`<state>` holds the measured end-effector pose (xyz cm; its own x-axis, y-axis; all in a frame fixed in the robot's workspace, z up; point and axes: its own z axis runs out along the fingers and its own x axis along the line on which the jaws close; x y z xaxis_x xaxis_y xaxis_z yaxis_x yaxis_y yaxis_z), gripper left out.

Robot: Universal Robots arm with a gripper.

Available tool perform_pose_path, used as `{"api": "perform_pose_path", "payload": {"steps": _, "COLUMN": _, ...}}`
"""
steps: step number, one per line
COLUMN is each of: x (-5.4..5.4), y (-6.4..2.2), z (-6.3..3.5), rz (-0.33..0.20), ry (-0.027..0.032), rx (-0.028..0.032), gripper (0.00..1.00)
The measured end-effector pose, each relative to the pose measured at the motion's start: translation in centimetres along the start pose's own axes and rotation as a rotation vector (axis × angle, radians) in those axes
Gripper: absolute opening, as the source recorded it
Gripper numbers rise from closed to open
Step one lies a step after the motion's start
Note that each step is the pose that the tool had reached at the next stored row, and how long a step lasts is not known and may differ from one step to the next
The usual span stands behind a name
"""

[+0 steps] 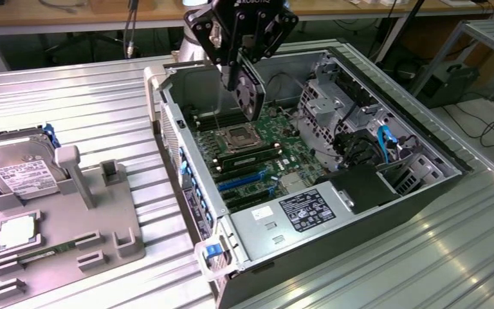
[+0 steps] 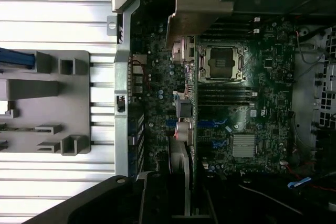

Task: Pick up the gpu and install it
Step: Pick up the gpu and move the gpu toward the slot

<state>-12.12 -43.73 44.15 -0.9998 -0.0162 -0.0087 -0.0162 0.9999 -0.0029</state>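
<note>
Gripper (image 1: 237, 67), clamped partway shut on the gpu (image 1: 251, 100), holds it upright above the motherboard (image 1: 260, 151) beneath; pickup done, card not yet seated.

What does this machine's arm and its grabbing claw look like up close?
The black metal claw is built from angular linked plates joined by small silvery pins, and it narrows to two slim fingers. White lettering runs along its top edge. Behind it sits what looks like a pale grey rounded arm segment.
</note>
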Motion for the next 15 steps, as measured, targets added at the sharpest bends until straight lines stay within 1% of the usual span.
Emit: {"api": "perform_pose_path", "payload": {"steps": 15, "x": -1.3, "y": -0.02, "z": 0.01, "rz": 0.000, "ry": 0.0000, "rx": 0.0001, "gripper": 0.28}}
